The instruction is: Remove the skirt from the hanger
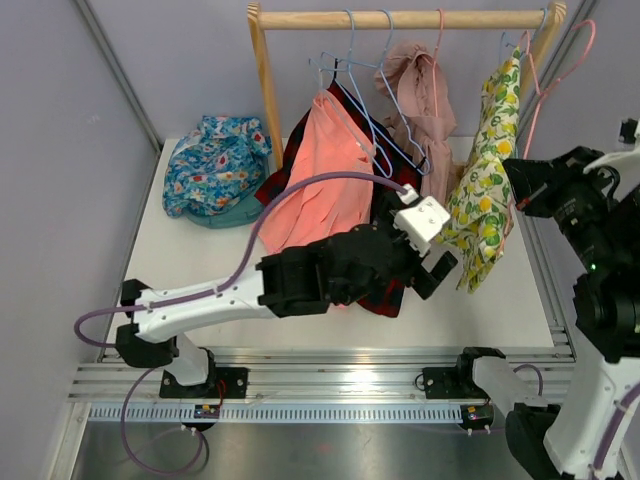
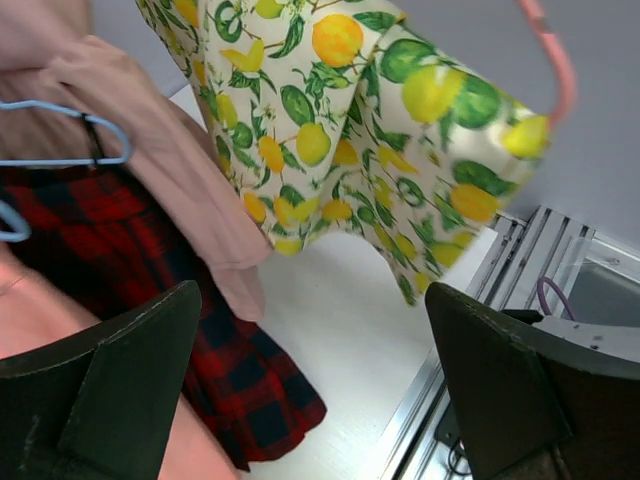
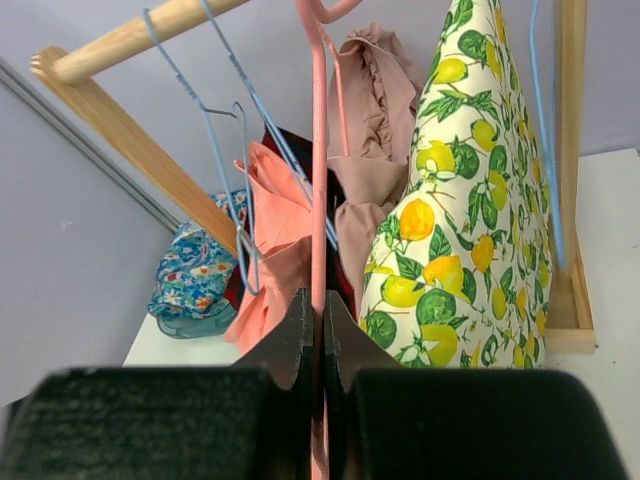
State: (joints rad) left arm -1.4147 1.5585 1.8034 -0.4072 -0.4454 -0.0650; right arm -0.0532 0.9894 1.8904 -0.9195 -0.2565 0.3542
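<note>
The white desk (image 1: pixel 500 322) is carrying a wooden rack (image 1: pixel 400 18), and the lemon-print skirt (image 1: pixel 485 190) is hanging from a pink hanger (image 3: pixel 318 180), off the rack. The right end effector (image 3: pixel 320 312) is clamping that hanger's wire. The left end effector (image 1: pixel 440 270) is hovering, fingers apart, near the skirt's hem.

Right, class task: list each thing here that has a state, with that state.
Left hand: open, holding nothing.
Right hand: shut on pink hanger.
Lemon skirt: hanging from pink hanger, off the rack.
Plaid skirt: hanging.
Coral garment: hanging.
Beige blouse: hanging.
Blue floral cloth: lying crumpled on table.
</note>
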